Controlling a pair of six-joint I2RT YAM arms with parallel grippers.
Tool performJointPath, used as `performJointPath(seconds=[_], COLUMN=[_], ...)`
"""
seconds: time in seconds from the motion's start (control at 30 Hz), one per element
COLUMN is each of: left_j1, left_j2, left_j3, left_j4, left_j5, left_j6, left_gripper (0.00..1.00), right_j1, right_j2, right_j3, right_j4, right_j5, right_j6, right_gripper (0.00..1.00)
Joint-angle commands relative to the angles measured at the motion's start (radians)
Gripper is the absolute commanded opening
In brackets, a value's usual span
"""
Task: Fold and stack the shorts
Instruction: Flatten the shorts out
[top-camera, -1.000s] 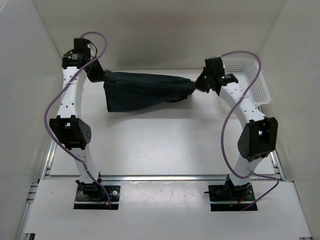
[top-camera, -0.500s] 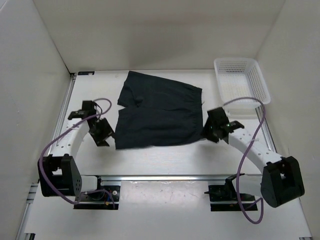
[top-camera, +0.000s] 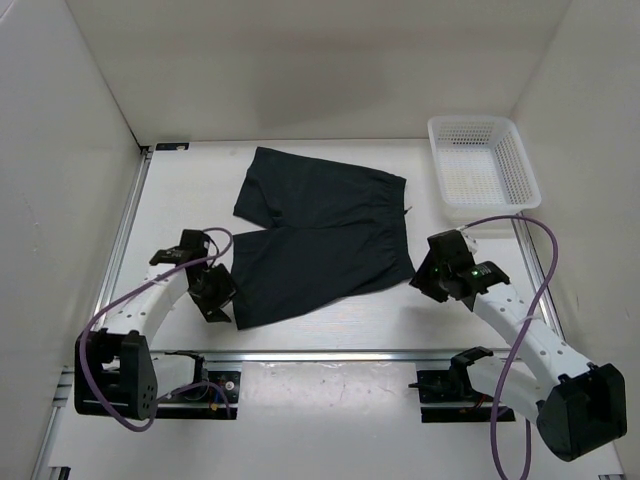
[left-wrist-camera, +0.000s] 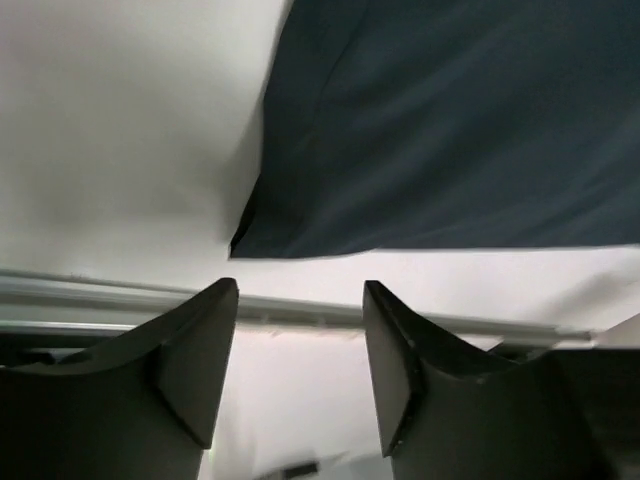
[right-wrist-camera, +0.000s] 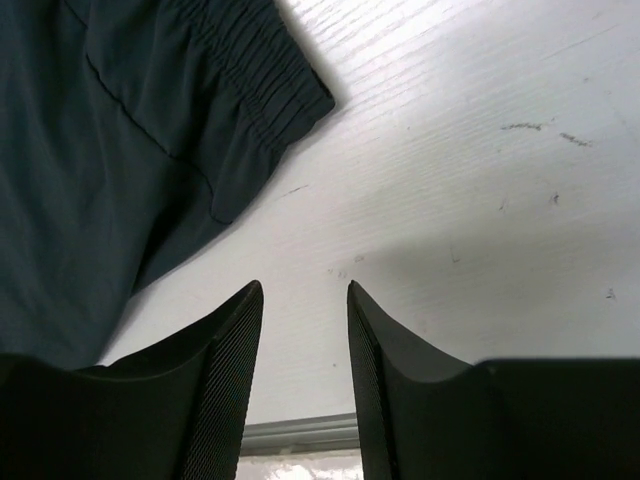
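Shorts (top-camera: 320, 235) are lying spread flat on the desk (top-camera: 330, 315), reaching toward its far edge. The left hand (left-wrist-camera: 300, 290) is hovering by their near-left corner and the right hand (right-wrist-camera: 303, 288) beside the waistband corner, both standing partly open and gripping nothing.

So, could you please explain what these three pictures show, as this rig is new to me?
Two robot arms are bolted at the near edge of a white table. The wide picture looks down from above and behind them; the other two come from a camera on each wrist, with that arm's own fingers at the bottom. Dark shorts lie spread flat on the table, and a white mesh basket stands at the far right. The left hand and the right hand sit low beside the shorts' near corners, both open, holding nothing.
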Motion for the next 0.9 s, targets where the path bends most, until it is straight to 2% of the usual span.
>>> performJointPath(seconds=[0.0, 0.07, 0.2, 0.3, 0.33, 0.37, 0.47, 0.6, 0.67, 0.7, 0.73, 0.8, 0.87], left_j1=[-0.056, -0.077, -0.115, -0.135, -0.135, -0.145, -0.146, -0.146, -0.146, -0.146, -0.146, -0.146, -0.146], left_j2=[-0.027, -0.015, 0.110, 0.226, 0.261, 0.270, 0.270, 0.247, 0.232, 0.218, 0.209, 0.195, 0.195], left_j3=[-0.052, -0.072, -0.072, -0.024, -0.011, 0.011, 0.032, 0.042, 0.054, 0.083, 0.094, 0.149, 0.195], left_j4=[0.044, 0.067, 0.141, 0.159, 0.159, 0.159, 0.159, 0.149, 0.120, 0.106, 0.093, 0.048, 0.015], left_j5=[0.037, 0.037, -0.001, -0.044, -0.055, -0.055, -0.064, -0.074, -0.087, -0.098, -0.115, -0.150, -0.175], left_j6=[-0.067, -0.067, -0.076, -0.076, -0.066, -0.066, -0.066, -0.066, -0.066, -0.066, -0.066, -0.066, -0.066], left_gripper=[0.67, 0.76, 0.73, 0.57, 0.42, 0.32, 0.10, 0.10, 0.10, 0.10, 0.10, 0.10, 0.10], right_j1=[0.006, -0.003, -0.028, -0.077, -0.091, -0.101, -0.114, -0.114, -0.114, -0.114, -0.114, -0.114, -0.114], right_j2=[-0.003, 0.022, 0.104, 0.178, 0.209, 0.223, 0.295, 0.422, 0.482, 0.508, 0.517, 0.526, 0.516], right_j3=[0.000, -0.026, -0.049, -0.085, -0.086, -0.086, -0.058, 0.005, 0.029, 0.029, 0.040, 0.049, 0.049], right_j4=[0.001, 0.027, 0.127, 0.240, 0.289, 0.315, 0.357, 0.400, 0.412, 0.412, 0.412, 0.400, 0.389], right_j5=[-0.060, -0.102, -0.201, -0.249, -0.258, -0.269, -0.257, -0.248, -0.237, -0.237, -0.226, -0.206, -0.192], right_j6=[0.024, 0.035, 0.055, 0.066, 0.066, 0.066, 0.043, 0.020, 0.020, 0.020, 0.020, 0.020, 0.020], right_gripper=[0.45, 0.47, 0.54, 0.55, 0.55, 0.55, 0.55, 0.54, 0.49, 0.43, 0.21, 0.02, 0.00])
